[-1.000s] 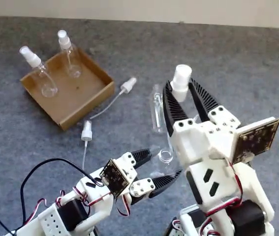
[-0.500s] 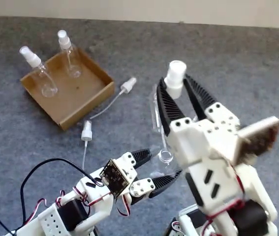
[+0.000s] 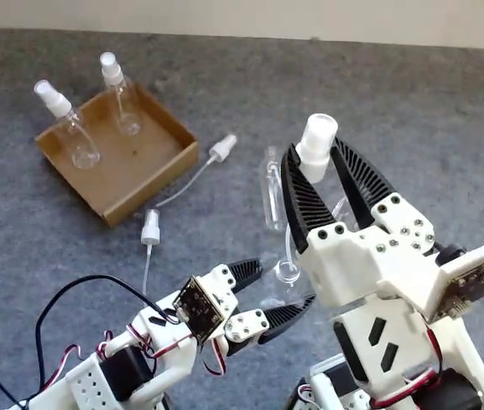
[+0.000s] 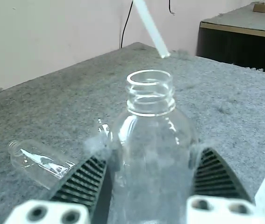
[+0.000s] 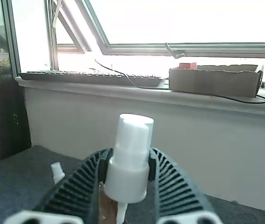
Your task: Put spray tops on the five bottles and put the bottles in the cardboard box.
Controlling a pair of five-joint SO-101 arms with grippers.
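Observation:
My left gripper (image 3: 277,289) (image 4: 149,175) is shut on a clear open-necked bottle (image 3: 282,278) (image 4: 151,135), held upright low over the carpet. Above it, my right gripper (image 3: 316,155) (image 5: 128,163) is shut on a white spray top (image 3: 317,141) (image 5: 128,156). Its thin dip tube (image 4: 151,28) hangs down, with the tip just above and beside the bottle's neck. The cardboard box (image 3: 152,184) at the far left holds two upright bottles (image 3: 75,137) (image 3: 122,102) with spray tops on. Another bare bottle (image 3: 272,190) (image 4: 39,158) lies on the carpet.
Two loose spray tops with long tubes lie between the box and the arms, one (image 3: 223,147) near the box's corner and one (image 3: 150,229) closer to my left arm. Grey carpet (image 3: 412,102) covers the table.
My right arm rose and shifted a little while its wrist turned, carrying the spray top with it. The left arm and its bottle have not moved.

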